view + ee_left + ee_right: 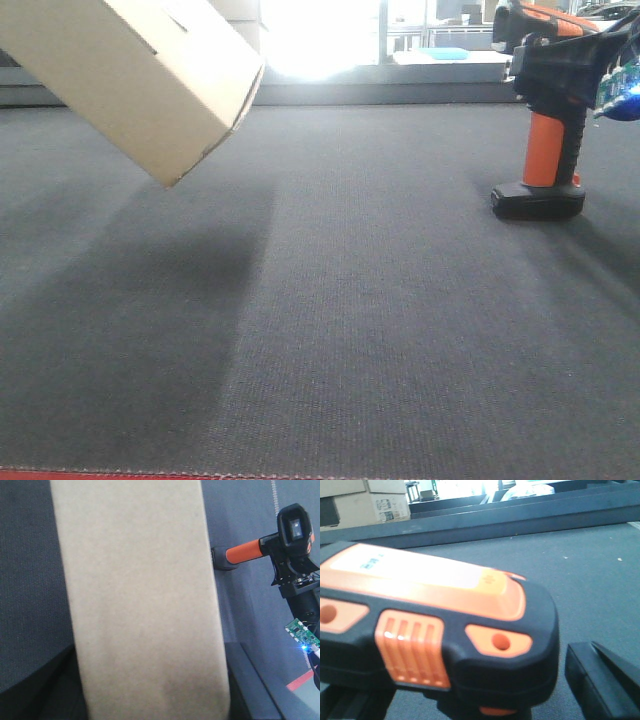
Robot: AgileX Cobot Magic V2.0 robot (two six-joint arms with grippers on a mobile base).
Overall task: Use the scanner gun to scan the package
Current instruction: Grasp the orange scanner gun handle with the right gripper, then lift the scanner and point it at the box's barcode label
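Package (140, 600): plain tan cardboard, matte and flat-faced with softly rounded edges. It fills the left wrist view. In the front view it hangs tilted, one corner lowest, clear of the bench toward the far left corner, with its shadow on the cloth beneath.
Left pincer (147, 692): dark jaws flank the package on both sides at the bottom of the wrist view, closed against the cardboard and carrying it. The arm itself is out of view.
Scanner gun (545, 130): pistol-shaped, with a black head, an orange top patch, a ribbed orange side panel and an orange handle. It stands upright on its flat black base near the far right edge of the bench.
Right pincer (555, 80): reaches in from the right, level with the neck under the head. One black finger (605, 680) shows beside the head with cloth visible between. The jaws are wide open and do not press on it.
Circuit board (302, 632): green, with a blue light lit, on the right wrist.
Bench (350, 330): dark grey woven cloth, finely ribbed, with a red strip (100, 474) along the near edge.
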